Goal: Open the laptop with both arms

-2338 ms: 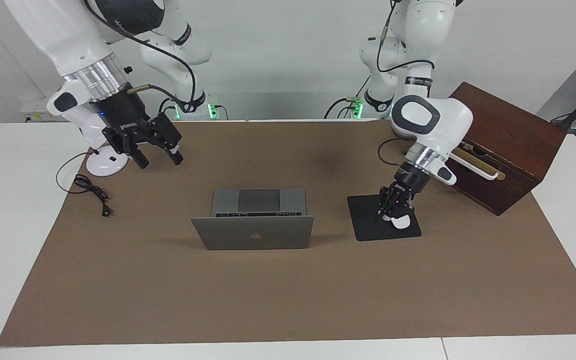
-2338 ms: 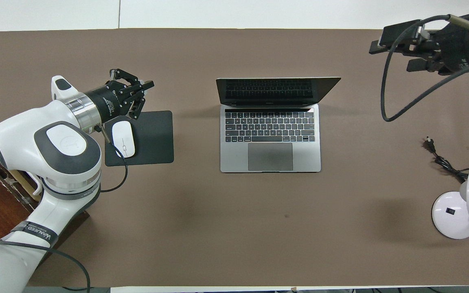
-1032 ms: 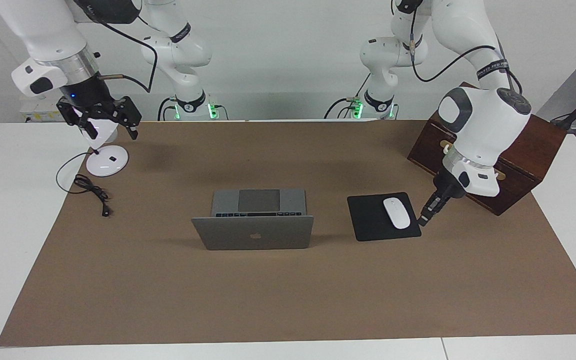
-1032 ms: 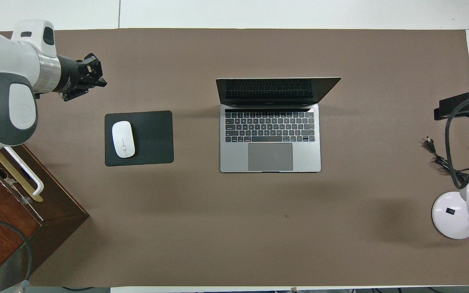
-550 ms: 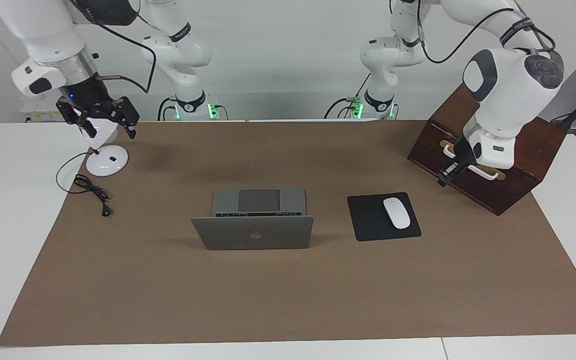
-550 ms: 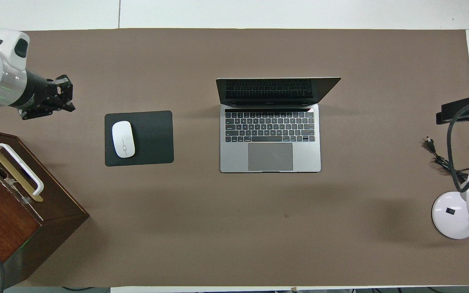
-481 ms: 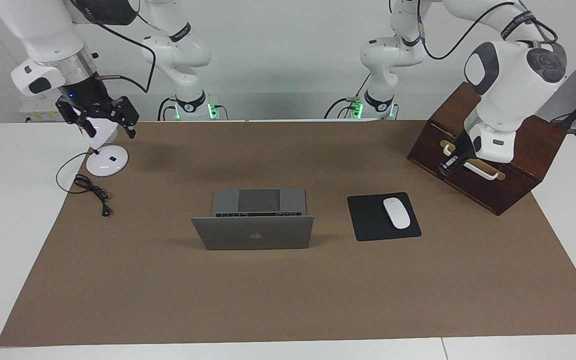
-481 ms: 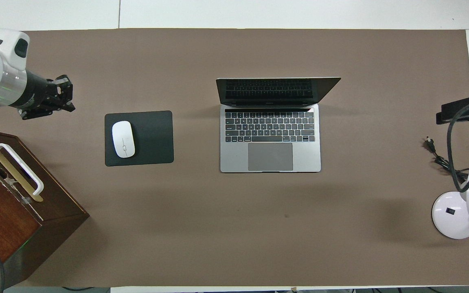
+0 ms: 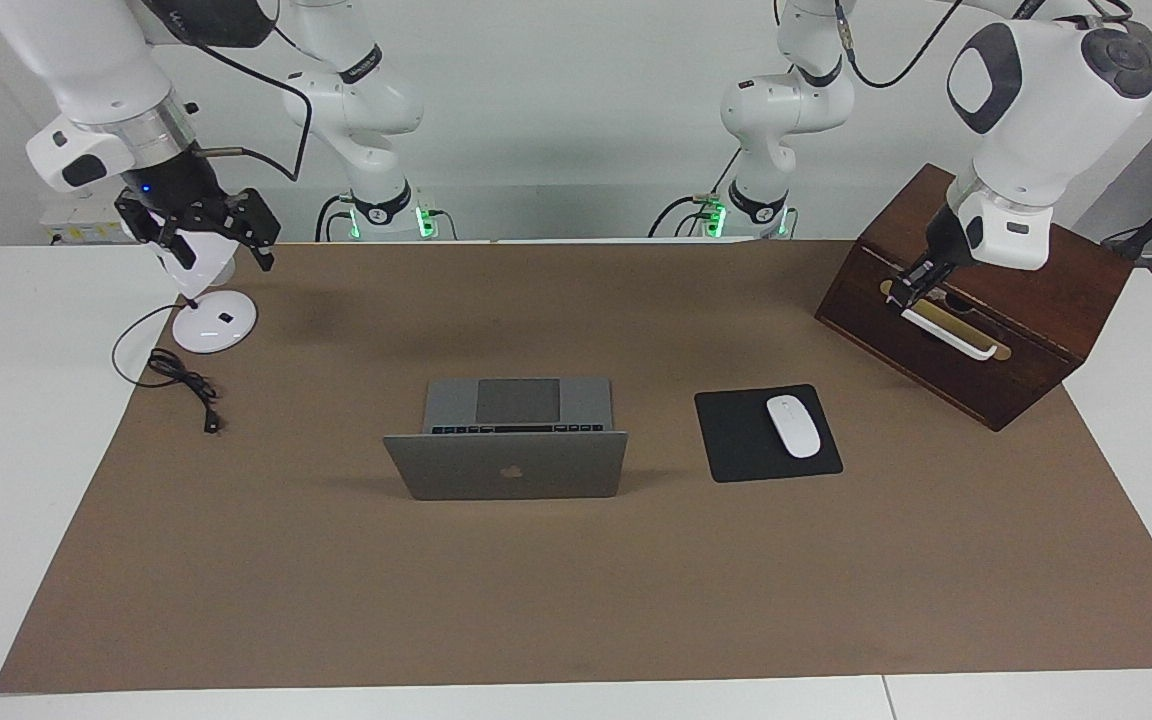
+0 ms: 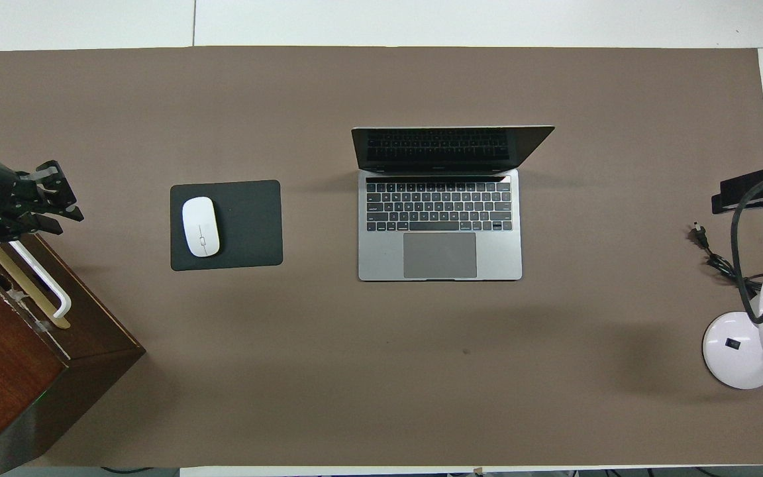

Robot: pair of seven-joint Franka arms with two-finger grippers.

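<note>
You have the laptop (image 9: 506, 450) standing open in the middle of the brown mat (image 9: 576, 600), its lid upright with the dark apple logo on the side away from the robots, keyboard and trackpad toward them. Both grippers hang well apart from it. The left gripper (image 9: 911, 293) is up over the wooden box (image 9: 1016, 300) at the left arm's end of the table, just above the box's white handle (image 9: 946, 335); its fingers are slightly apart, though you cannot tell whether they are opening. The right gripper (image 9: 201, 235) hangs over the white lamp (image 9: 204, 300) at the right arm's end, jaws spread and empty. A white mouse (image 9: 794, 426) lies on a black mousepad (image 9: 736, 440) beside the laptop.
</note>
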